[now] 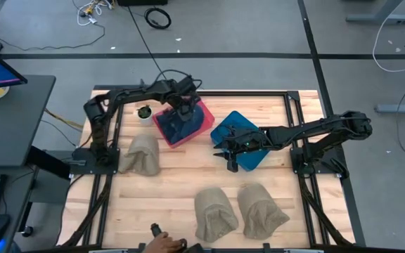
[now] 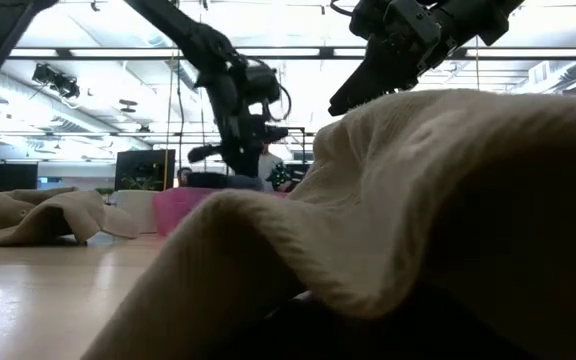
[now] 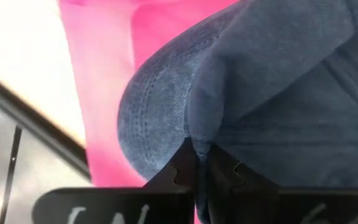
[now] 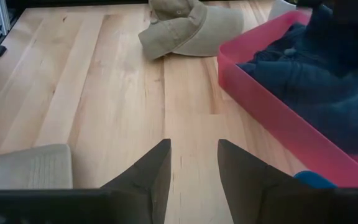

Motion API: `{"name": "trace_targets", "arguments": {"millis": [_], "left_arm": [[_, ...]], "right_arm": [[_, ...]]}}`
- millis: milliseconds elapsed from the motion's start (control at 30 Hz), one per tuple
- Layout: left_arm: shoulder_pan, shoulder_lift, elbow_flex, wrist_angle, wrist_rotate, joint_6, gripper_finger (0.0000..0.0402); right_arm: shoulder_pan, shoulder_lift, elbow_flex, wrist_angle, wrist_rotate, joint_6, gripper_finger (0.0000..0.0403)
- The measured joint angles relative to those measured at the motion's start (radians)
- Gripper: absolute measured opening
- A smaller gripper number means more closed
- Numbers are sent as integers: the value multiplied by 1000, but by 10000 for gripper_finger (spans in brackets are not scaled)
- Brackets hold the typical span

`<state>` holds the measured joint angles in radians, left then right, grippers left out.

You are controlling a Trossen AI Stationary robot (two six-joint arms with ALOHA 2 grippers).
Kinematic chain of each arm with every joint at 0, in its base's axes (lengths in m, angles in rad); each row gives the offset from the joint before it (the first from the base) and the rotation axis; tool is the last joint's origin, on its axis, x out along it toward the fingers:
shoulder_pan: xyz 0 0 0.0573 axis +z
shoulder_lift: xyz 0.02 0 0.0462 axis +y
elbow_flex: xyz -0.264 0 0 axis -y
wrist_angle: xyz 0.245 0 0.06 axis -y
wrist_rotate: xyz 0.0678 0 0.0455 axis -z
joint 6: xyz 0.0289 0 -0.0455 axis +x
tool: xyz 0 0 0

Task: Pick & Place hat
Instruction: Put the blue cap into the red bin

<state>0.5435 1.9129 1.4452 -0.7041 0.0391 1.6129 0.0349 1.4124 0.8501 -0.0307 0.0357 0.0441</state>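
A blue denim hat (image 1: 183, 123) lies in a pink bin (image 1: 162, 128) at the table's far middle. My left gripper (image 1: 183, 110) stands over that bin, shut on the denim hat (image 3: 278, 81). Right of it sits a blue bin (image 1: 253, 153). My right gripper (image 1: 229, 160) hovers open at the blue bin's near left corner, above bare wood (image 4: 193, 152), touching nothing. Three tan hats rest flat on the table: one on the left (image 1: 143, 154) and two near the front edge (image 1: 215, 214) (image 1: 262, 211). My left gripper pinches a raised fold of the blue denim hat (image 3: 199, 134) between its two fingers, coming from above and pointing down. The rest of the hat spreads below the fingers inside the pink bin (image 3: 98, 93). Whether the hat is lifted off the bin's floor I cannot tell.
A white cup (image 1: 144, 112) stands just left of the pink bin. A person's hand (image 1: 164, 244) shows at the table's near edge. In the low view a tan hat (image 2: 418, 200) fills the foreground. Bare wood lies between the bins and the front hats.
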Motion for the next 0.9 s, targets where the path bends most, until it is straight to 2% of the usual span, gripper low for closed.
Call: {"name": "trace_targets", "arguments": {"millis": [233,467,700,900], "left_arm": [[-6,62,1,97,3,-208,27],[-8,65,0,154,-5,-303,55],[-12,63,0,150,-17,-469,107],[-39,27,0,130,-71,-553,163]], "right_arm": [[-1,0,0,0,0,20,134],[-1,0,0,0,0,26,134],[-1,0,0,0,0,76,134],[-1,-23,2,-28,0,106,134]]}}
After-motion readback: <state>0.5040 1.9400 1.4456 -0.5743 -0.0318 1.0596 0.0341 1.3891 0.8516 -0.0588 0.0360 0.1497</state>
